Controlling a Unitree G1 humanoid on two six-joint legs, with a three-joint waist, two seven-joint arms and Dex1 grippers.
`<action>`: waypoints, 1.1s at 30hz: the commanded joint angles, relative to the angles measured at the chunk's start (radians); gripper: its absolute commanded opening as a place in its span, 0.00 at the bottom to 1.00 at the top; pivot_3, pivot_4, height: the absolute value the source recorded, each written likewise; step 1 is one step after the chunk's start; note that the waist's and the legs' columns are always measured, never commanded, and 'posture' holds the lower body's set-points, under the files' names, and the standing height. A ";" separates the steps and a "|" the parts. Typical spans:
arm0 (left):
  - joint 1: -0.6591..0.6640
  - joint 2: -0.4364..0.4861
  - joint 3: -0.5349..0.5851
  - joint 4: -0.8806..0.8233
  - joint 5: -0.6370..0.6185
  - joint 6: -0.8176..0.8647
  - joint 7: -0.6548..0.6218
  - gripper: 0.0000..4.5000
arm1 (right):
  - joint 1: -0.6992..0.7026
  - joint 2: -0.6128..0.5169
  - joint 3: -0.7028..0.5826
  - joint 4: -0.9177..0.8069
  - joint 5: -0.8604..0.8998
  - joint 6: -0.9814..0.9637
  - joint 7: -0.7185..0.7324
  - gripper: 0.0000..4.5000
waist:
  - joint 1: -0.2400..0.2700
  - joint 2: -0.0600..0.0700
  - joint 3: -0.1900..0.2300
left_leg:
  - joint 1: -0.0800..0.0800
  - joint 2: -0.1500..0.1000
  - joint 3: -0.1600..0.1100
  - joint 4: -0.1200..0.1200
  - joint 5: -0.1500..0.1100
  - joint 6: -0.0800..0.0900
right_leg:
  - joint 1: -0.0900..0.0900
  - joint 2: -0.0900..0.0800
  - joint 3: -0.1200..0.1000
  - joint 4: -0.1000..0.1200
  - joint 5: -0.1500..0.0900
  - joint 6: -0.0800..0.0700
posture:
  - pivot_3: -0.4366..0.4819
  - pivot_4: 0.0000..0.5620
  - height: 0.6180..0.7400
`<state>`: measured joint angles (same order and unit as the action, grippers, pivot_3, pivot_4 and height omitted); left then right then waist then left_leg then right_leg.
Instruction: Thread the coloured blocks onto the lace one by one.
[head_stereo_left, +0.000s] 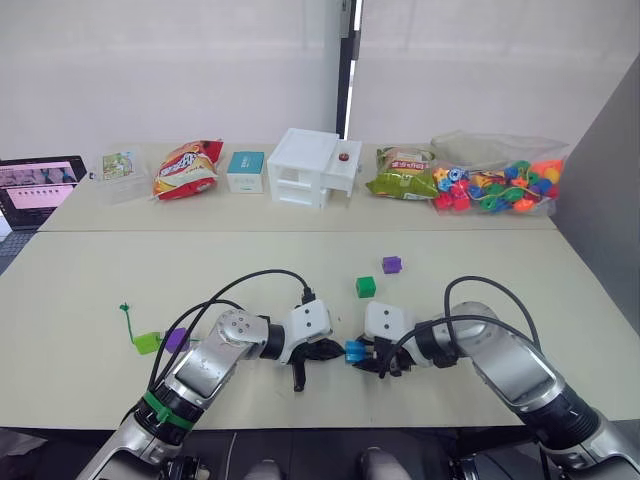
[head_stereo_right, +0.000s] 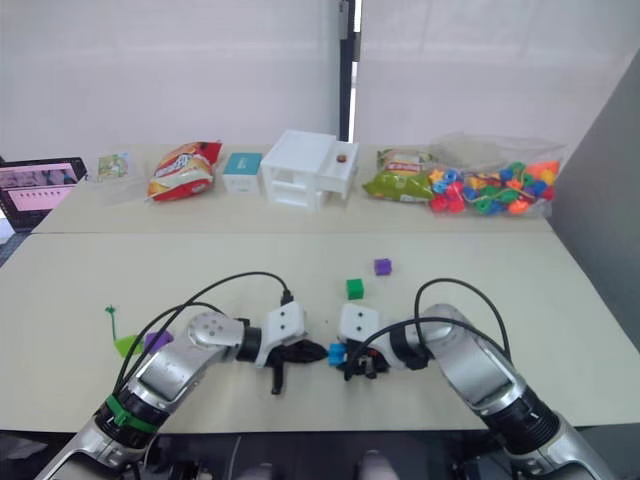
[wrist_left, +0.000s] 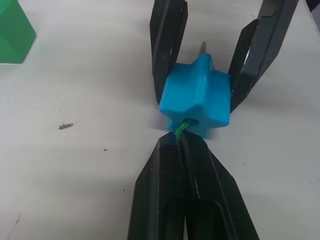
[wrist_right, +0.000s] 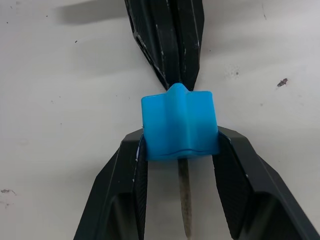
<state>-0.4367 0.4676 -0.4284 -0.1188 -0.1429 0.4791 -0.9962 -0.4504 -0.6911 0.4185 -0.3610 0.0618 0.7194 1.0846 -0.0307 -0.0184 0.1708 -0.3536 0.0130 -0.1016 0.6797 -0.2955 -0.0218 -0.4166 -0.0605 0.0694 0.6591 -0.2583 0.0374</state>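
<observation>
In my left eye view, low in the middle, my right claw (head_stereo_left: 381, 358) grips the small blue plastic block (head_stereo_left: 354, 351). Upper middle, the dark green (head_stereo_left: 366, 287) and purple (head_stereo_left: 392, 265) blocks wait on the pale worktop (head_stereo_left: 500, 270).

In my left wrist view, my left claw (wrist_left: 181, 145) pinches the thin green lace (wrist_left: 183, 128) going into the block's hole.

In my right wrist view, bottom middle, its grey tip (wrist_right: 185, 200) pokes out, so this block is nearly on, I think.

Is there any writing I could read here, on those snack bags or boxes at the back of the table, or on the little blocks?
Nothing can be quoted as it reads.
Red snack bag: printed lettering, too blurred to read.
Green snack bag: a label with lettering, too small to read.
Teal box: a mark on top, unreadable.
Tablet screen: pink content, unreadable.
Blue block: no writing on it.
</observation>
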 joint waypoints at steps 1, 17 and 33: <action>-0.010 -0.028 -0.028 -0.008 0.018 -0.011 0.011 0.01 | -0.008 0.014 0.016 -0.035 0.019 0.001 -0.003 0.30 | 0.002 0.000 0.000 | 0.000 0.000 0.000 0.000 0.000 0.000 | 0.001 0.000 0.000 -0.001 0.000 0.000 | 0.48 0.27 1.00; -0.050 0.036 -0.005 -0.074 -0.019 0.021 -0.068 0.98 | 0.060 -0.053 -0.134 -0.135 0.106 0.050 -0.036 1.00 | 0.011 0.000 0.000 | -0.003 0.000 0.000 0.000 0.000 0.000 | -0.004 0.000 0.000 0.002 0.000 0.000 | 0.48 0.27 1.00; -0.109 -0.067 -0.073 0.093 0.043 -0.058 -0.067 0.98 | 0.127 -0.134 -0.139 -0.102 0.109 -0.024 -0.071 1.00 | 0.014 0.000 0.000 | -0.003 0.000 0.000 0.000 0.000 0.000 | -0.003 0.000 0.000 -0.001 0.000 0.000 | 0.48 0.27 1.00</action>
<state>-0.5379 0.4040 -0.5009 -0.0256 -0.1031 0.4307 -1.0556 -0.3227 -0.8152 0.2899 -0.4470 0.1744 0.7201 1.0188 -0.0166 -0.0188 0.1705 -0.3567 0.0130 -0.1012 0.6795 -0.2954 -0.0219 -0.4196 -0.0601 0.0695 0.6575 -0.2583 0.0375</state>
